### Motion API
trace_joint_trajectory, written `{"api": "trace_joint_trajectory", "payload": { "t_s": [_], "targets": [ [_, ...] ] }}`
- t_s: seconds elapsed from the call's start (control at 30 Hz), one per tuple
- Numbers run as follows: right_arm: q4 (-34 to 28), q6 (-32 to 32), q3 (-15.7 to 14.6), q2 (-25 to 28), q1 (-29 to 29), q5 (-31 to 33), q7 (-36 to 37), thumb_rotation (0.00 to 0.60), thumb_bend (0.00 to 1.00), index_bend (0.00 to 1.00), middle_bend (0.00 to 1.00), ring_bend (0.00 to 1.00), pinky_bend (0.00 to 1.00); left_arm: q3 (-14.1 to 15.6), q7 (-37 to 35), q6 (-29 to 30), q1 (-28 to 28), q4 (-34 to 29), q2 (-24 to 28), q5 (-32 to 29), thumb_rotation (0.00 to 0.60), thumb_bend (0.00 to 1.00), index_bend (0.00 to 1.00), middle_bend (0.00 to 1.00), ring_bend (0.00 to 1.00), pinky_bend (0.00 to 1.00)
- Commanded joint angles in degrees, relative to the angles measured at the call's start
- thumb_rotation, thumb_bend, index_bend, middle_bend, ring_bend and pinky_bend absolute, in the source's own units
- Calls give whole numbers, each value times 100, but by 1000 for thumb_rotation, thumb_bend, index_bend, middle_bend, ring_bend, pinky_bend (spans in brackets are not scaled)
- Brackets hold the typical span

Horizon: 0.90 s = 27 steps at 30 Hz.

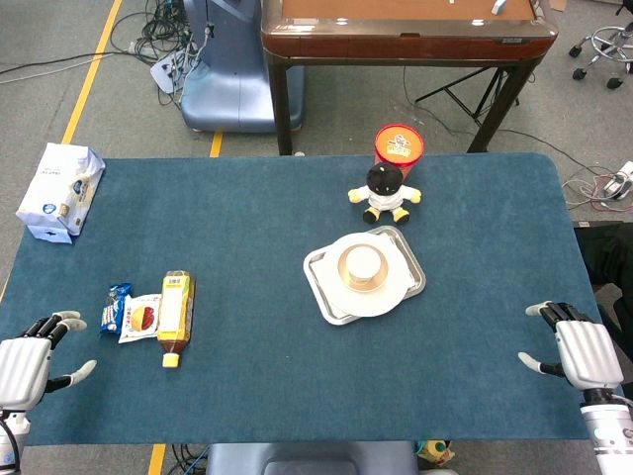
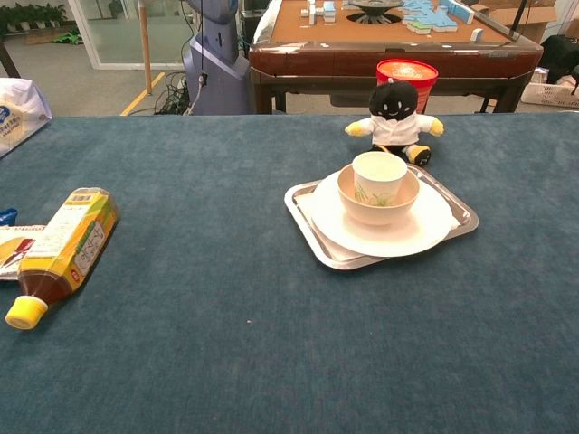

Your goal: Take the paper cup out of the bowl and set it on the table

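A white paper cup stands upright inside a cream bowl; from above the cup shows in the bowl. The bowl sits on a white plate on a metal tray. My left hand hovers above the table's near left edge, fingers apart, holding nothing. My right hand hovers above the near right edge, also with fingers apart and holding nothing. Both hands are far from the bowl and only show in the head view.
A plush doll and a red cup-noodle tub stand just behind the tray. A tea bottle and snack packets lie at the left. A tissue pack sits at the far left.
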Motion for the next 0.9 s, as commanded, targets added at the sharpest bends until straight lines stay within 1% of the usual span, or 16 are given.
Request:
{"api": "trace_joint_trajectory", "payload": {
  "t_s": [0.03,0.27,0.33,0.47,0.67,0.77,0.9],
  "targets": [
    [-12,8,-10,8,-4,-14,-4,600,197,343,329,242,379,6,9,-9,7,1,7,-13,600,125,395,309,327,530],
    [28,-93,13,-72,69,14,19,600,197,362,337,242,379,24,4,-15,39,9,17,-53,600,125,396,309,327,530],
    [18,-93,36,-101,101,-21,49,600,197,392,338,242,379,9,-24,-9,52,8,29,-93,600,125,396,309,327,530],
    [-20,-193,91,-82,266,-139,-90,600,197,494,353,242,379,-4,-64,-38,57,20,41,-148,600,125,396,309,327,531],
    [-311,-642,391,103,774,-16,-525,600,197,539,334,242,379,10,-28,-26,58,16,29,-105,600,125,397,309,327,531],
    [-433,-996,543,171,1068,224,-791,600,197,580,324,233,379,11,-40,-16,62,38,19,-94,600,127,398,309,327,531],
    [-440,-1443,758,101,1528,527,-1107,600,197,584,273,193,368,8,-64,-1,77,52,23,-106,600,129,400,309,328,530]
  ]
}}
